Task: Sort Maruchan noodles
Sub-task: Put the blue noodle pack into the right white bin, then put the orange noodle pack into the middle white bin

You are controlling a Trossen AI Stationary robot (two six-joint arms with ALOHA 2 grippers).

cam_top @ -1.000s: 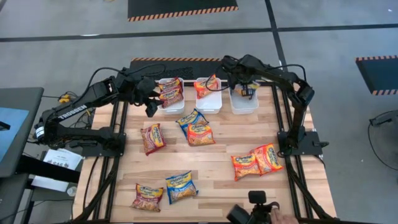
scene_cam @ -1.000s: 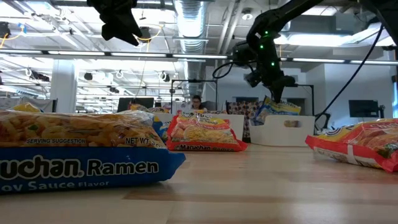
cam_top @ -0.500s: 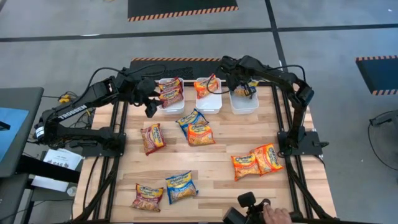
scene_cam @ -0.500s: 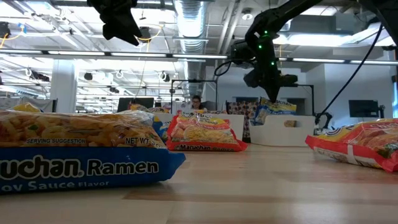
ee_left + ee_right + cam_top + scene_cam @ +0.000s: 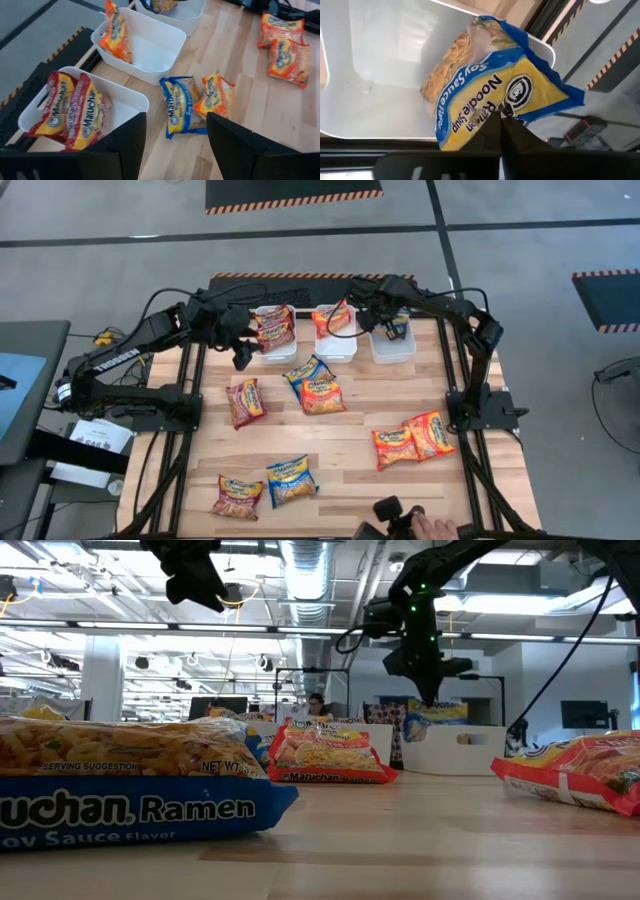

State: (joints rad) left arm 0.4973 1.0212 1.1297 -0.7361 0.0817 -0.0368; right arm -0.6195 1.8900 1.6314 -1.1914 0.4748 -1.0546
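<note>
Right gripper (image 5: 501, 116), above the rightmost white bin (image 5: 392, 345), pinches a blue noodle packet (image 5: 490, 95) hanging lengthwise into that bin beneath it, while the left gripper (image 5: 243, 352) waits open.

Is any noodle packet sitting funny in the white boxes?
Yes. The blue packet in the right bin leans against its wall with a corner over the rim, not flat. The right gripper is just above it. The orange packet in the middle bin leans too.
</note>
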